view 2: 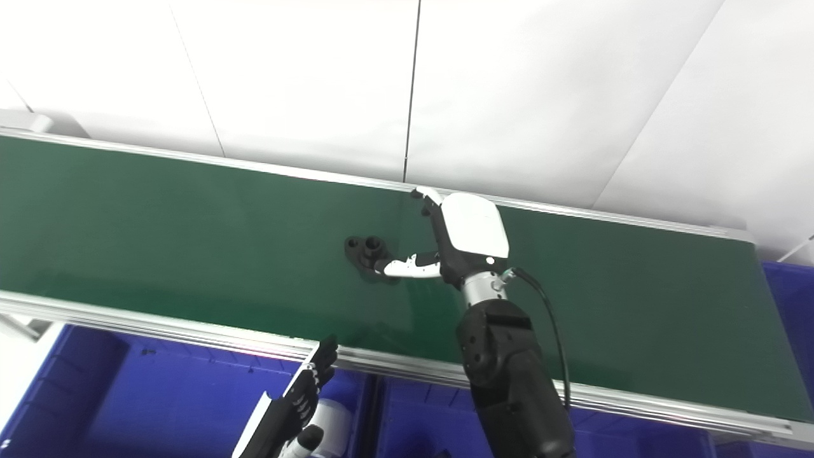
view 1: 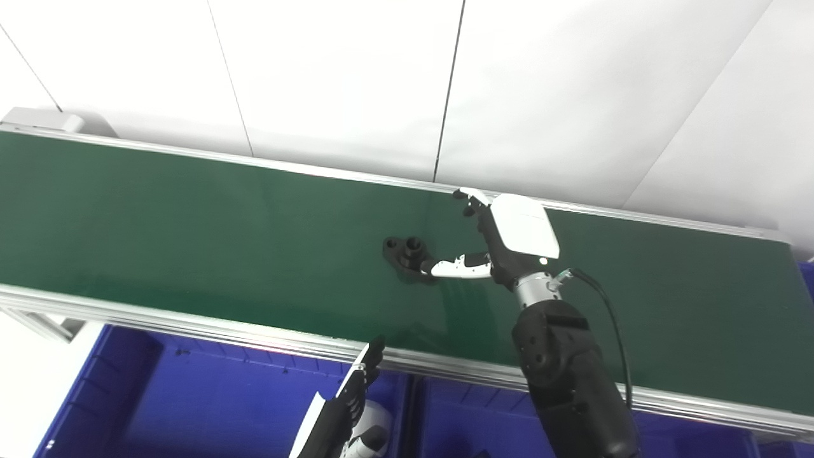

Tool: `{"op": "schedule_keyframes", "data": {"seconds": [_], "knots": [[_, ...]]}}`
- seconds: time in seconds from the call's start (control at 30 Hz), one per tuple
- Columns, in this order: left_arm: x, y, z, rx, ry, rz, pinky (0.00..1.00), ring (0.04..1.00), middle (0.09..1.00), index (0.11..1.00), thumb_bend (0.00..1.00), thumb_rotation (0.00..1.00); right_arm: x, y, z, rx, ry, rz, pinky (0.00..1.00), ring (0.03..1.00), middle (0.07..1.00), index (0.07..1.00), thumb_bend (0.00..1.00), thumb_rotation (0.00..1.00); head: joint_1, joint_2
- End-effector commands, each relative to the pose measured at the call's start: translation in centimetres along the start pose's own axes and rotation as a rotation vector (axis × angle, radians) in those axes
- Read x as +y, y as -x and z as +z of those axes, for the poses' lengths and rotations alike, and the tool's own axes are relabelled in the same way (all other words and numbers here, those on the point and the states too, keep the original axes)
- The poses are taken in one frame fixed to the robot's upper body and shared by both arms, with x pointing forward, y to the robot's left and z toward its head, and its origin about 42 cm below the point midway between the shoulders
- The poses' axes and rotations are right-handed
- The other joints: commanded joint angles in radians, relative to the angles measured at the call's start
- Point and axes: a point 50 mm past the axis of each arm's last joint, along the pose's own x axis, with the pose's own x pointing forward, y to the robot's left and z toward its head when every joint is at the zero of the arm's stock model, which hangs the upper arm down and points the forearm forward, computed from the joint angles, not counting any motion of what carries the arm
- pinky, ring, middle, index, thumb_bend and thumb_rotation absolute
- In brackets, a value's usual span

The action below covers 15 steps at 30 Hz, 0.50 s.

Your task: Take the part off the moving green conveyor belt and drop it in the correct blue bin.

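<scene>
A small black part (view 1: 407, 255) with round bosses lies on the green conveyor belt (view 1: 191, 222) near its middle; it also shows in the right eye view (view 2: 369, 253). My right hand (view 1: 502, 238) is over the belt just right of the part, open, with its thumb tip touching or right beside the part's near right edge and the other fingers raised toward the belt's far rail. My left hand (view 1: 346, 407) is low at the bottom, in front of the belt's near rail, fingers extended and holding nothing.
Blue bins sit below the belt's near rail: one at the left (view 1: 191, 407) and one to its right (view 1: 477, 420), with a divider between them. Another blue bin edge (view 1: 806, 280) shows at the far right. White wall panels stand behind the belt.
</scene>
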Motion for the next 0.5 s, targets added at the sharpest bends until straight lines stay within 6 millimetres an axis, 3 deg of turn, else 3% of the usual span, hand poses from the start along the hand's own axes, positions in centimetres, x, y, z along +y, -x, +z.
{"op": "schedule_keyframes", "data": {"seconds": [0.0, 0.23, 0.47], "knots": [[-0.2, 0.0, 1.2, -0.069, -0.001, -0.009, 1.00, 1.000, 1.000, 1.000, 0.86, 0.83, -1.6, -1.3, 1.3, -0.019, 0.011, -0.072, 0.45, 0.579, 0.693, 0.777, 0.90, 0.50, -0.001, -0.001], [-0.4, -0.2, 1.2, -0.075, -0.008, -0.021, 1.00, 1.000, 1.000, 1.000, 0.86, 0.83, -0.4, -3.1, 1.3, 0.018, 0.062, -0.017, 0.48, 0.613, 0.725, 0.800, 0.90, 0.52, -0.003, -0.005], [-0.6, 0.0, 1.5, -0.077, -0.002, -0.016, 1.00, 1.000, 1.000, 1.000, 0.87, 0.83, 0.6, -3.4, 0.7, 0.033, 0.063, 0.024, 0.47, 0.585, 0.690, 0.790, 0.89, 0.51, 0.001, 0.007]]}}
